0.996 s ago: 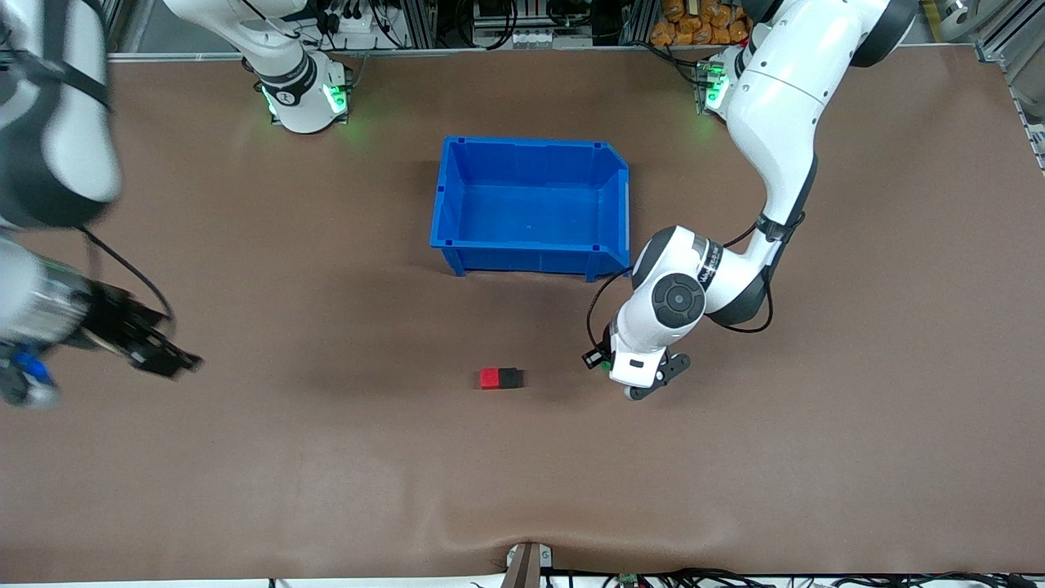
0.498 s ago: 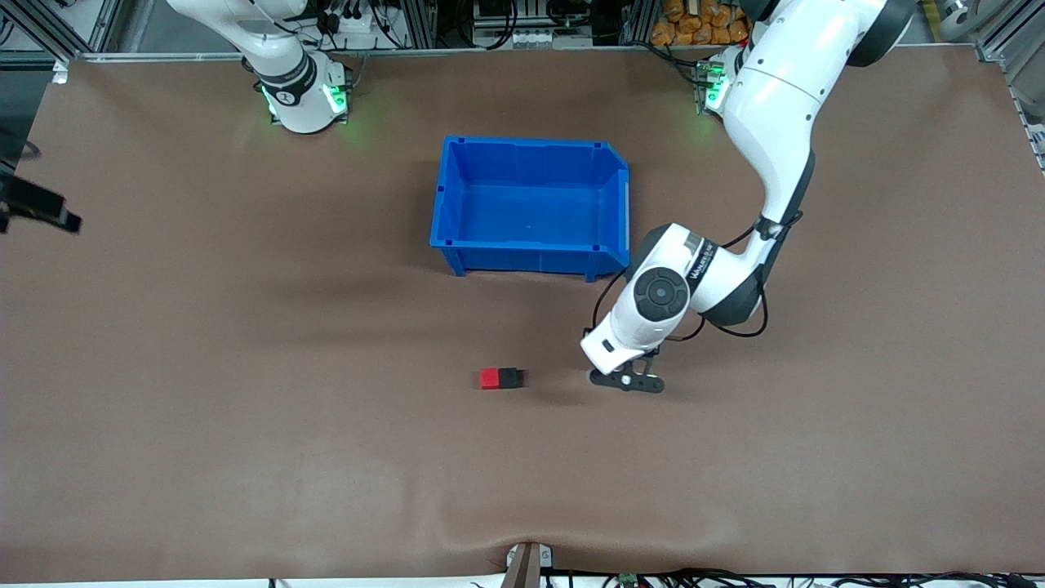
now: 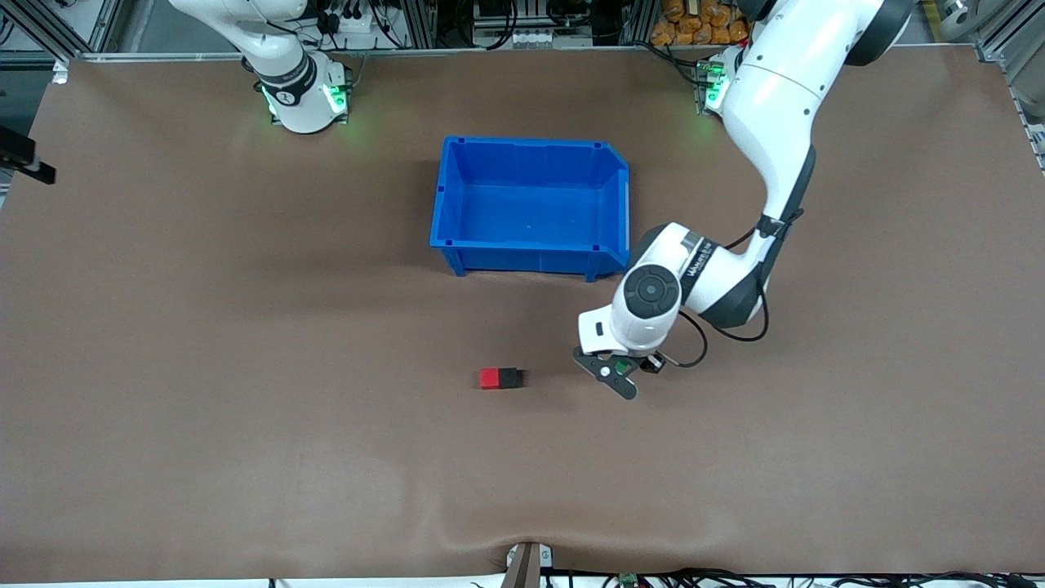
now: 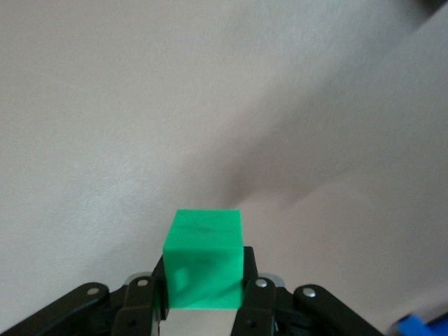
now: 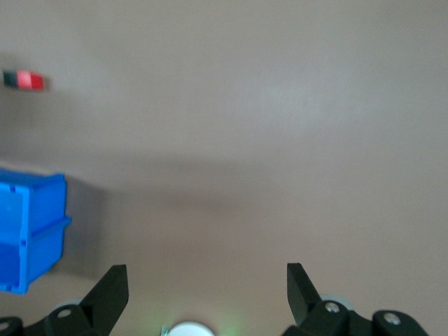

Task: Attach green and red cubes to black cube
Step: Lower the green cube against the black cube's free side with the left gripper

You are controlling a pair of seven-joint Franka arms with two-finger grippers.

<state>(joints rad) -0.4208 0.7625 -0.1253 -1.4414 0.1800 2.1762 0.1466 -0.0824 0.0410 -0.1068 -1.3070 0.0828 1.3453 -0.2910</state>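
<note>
The red cube (image 3: pixel 490 378) and the black cube (image 3: pixel 509 377) lie side by side, touching, on the brown table, nearer to the front camera than the bin. My left gripper (image 3: pixel 619 374) hangs low over the table beside the pair, toward the left arm's end, a short gap from the black cube. It is shut on the green cube (image 4: pixel 204 259), which sticks out past the fingertips (image 4: pixel 253 287). My right gripper (image 5: pixel 206 274) is open and empty, high over the right arm's end of the table. Its view shows the red cube (image 5: pixel 29 80) small and distant.
A blue bin (image 3: pixel 531 260), empty inside, stands in the table's middle, between the cubes and the arms' bases; its corner (image 5: pixel 31 231) also shows in the right wrist view. A dark part of the right arm (image 3: pixel 28 163) juts in at the table's edge.
The right arm has swung away toward its end of the table and almost out of the front view. The left wrist has turned and carried the green cube slightly farther from the pair.
</note>
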